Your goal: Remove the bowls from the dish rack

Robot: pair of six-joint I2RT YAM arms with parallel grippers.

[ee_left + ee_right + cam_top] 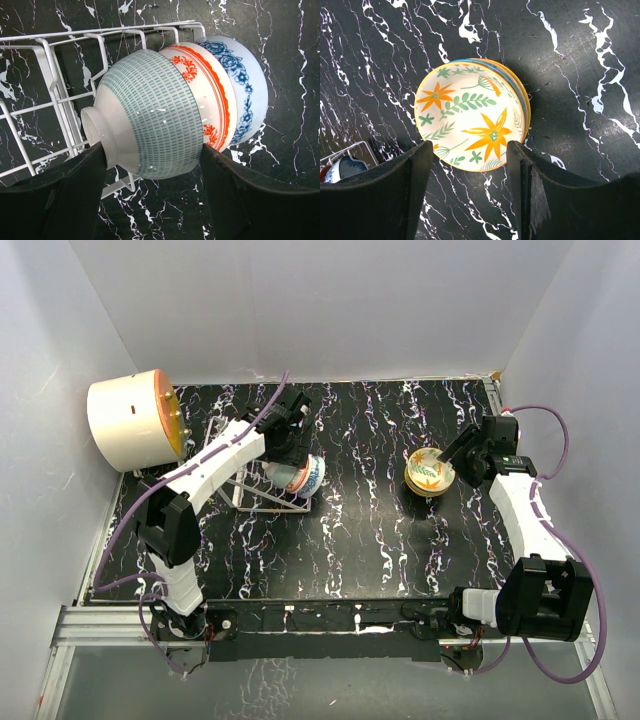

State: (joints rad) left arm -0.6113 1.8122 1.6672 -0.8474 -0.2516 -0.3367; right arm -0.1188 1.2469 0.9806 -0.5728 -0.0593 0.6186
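Observation:
The wire dish rack [60, 100] holds three bowls on edge: a teal-check bowl [150, 125], a red-patterned bowl [210, 100] and a blue-flowered bowl [245, 85]. My left gripper [152, 152] is shut on the teal-check bowl, one finger against its foot and the other against its rim. In the top view the left gripper [285, 455] is at the rack [262, 495]. To the right, a stack of bowls [470, 115] topped by an orange-flower one stands on the table. My right gripper [469, 150] hangs open above the stack's right, back edge, holding nothing.
A large cream-and-orange cylinder [130, 420] lies at the back left corner, close to the left of the rack. White walls enclose the black marbled table [370, 530] on three sides. The stack of bowls [428, 472] sits right of centre, near the right gripper [462, 455].

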